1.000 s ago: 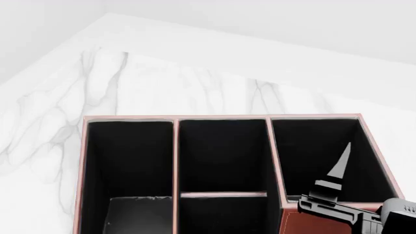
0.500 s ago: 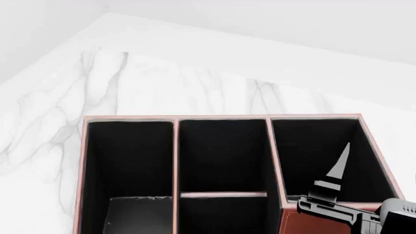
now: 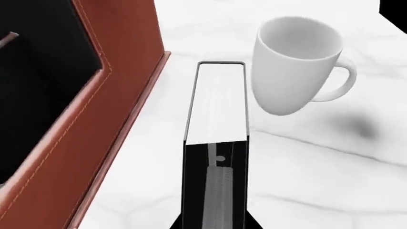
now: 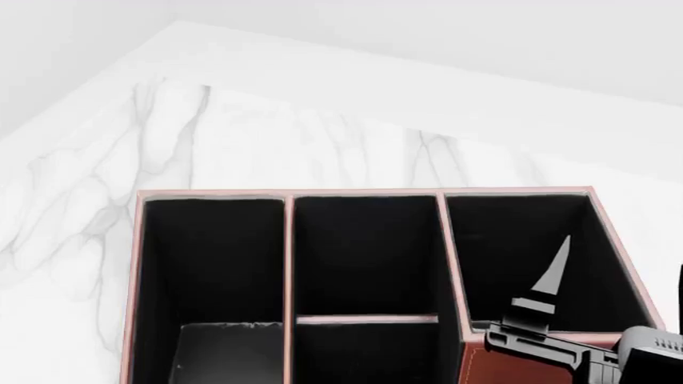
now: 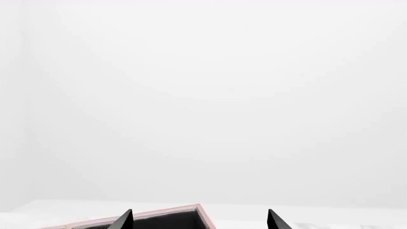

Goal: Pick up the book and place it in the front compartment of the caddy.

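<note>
In the left wrist view the book (image 3: pixel 219 102), black-covered with a white page-edge strip, stands on edge between the jaws of my left gripper (image 3: pixel 213 224). The gripper is shut on it. The book runs along the caddy's outer wall (image 3: pixel 95 124), with a narrow gap between them. In the head view the caddy (image 4: pixel 288 256) shows three black-lined columns. A low cross divider (image 4: pixel 366 319) splits the middle column, and the front compartment (image 4: pixel 366 256) lies on the near side of it. My right gripper (image 5: pixel 200 222) is open and empty, and one of its fingers (image 4: pixel 549 280) is over the right column.
A white mug (image 3: pixel 296 67) stands on the white marble table (image 3: pixel 330 181), close beside the book's far end. The caddy's taller corner section (image 3: pixel 121 24) rises next to the book. A white wall (image 4: pixel 427 32) runs behind the table.
My right gripper has shifted very slightly left and down over the right column. The caddy has not moved.
</note>
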